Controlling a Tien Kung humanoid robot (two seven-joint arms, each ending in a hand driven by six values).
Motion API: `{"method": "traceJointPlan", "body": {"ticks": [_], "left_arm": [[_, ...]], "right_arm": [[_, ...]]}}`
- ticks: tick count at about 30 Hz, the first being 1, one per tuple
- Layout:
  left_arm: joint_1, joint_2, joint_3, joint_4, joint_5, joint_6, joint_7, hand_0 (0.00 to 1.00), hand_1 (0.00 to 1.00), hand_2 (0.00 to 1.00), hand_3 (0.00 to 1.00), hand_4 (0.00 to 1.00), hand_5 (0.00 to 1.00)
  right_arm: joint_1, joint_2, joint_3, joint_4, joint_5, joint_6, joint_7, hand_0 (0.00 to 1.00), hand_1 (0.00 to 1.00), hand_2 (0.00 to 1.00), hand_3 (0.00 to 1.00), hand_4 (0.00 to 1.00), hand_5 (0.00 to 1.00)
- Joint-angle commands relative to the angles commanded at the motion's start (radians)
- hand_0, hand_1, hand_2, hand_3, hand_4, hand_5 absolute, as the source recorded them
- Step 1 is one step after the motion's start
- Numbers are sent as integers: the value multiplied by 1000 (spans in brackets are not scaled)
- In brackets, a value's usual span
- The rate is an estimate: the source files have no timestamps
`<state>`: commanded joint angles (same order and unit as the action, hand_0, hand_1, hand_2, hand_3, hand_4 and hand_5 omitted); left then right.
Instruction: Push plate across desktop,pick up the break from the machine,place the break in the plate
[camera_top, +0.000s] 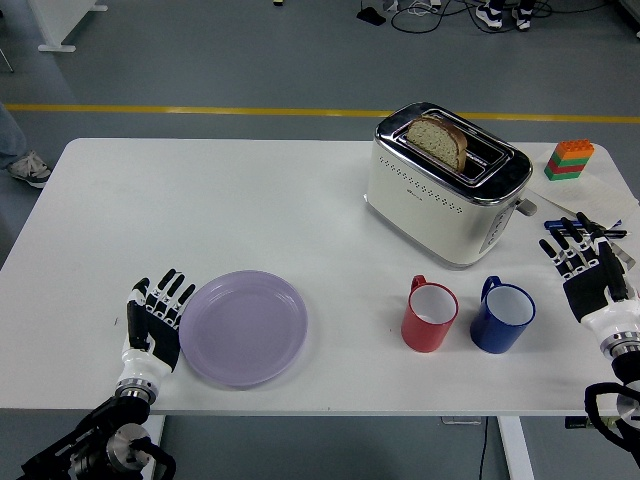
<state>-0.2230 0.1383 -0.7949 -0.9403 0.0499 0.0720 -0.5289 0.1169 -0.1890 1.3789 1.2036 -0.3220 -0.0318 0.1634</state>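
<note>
Left hand (155, 315) lies flat on the white table (250, 200) near its front edge, fingers straight and spread, holding nothing; its right side is pressed against the left rim of the lilac plate (243, 327). Plate sits flat, front-left of centre, empty. Bread slice (437, 139) stands upright in the front slot of the white-and-chrome toaster (447, 185), top half sticking out (rear slot looks empty). Toaster is at the back right, well apart from the plate. Red mug (430, 314) and blue mug (503, 318) stand side by side in front of the toaster, both upright, handles pointing back. Right hand (587, 275) hovers over the right edge of the table, fingers extended and slightly fanned, gripping nothing, just right of the blue mug. Coloured block stack (571, 160) at the far right corner.
</note>
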Motion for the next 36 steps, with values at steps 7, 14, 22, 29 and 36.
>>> {"method": "traceJointPlan", "body": {"ticks": [7,14,22,29,36], "left_arm": [[-32,-9,27,12,-30,-14,10,792,822,875,787,531,998],[-60,-19,53,16,-49,-35,36,791,820,870,783,530,998],[-91,-36,73,34,-71,-45,41,787,817,867,778,527,998],[-125,-59,92,58,-94,-53,42,784,818,861,772,526,998],[-158,-80,112,88,-119,-63,48,777,813,856,764,526,998]], "right_arm": [[3,1,-2,0,1,0,0,726,667,682,638,501,375],[6,2,-5,-1,1,0,0,726,668,682,638,502,375],[8,2,-9,-1,1,1,0,726,669,681,638,502,376],[11,3,-12,-2,1,1,0,727,669,681,638,502,377],[13,3,-15,-2,2,1,0,728,668,683,638,502,376]]}}
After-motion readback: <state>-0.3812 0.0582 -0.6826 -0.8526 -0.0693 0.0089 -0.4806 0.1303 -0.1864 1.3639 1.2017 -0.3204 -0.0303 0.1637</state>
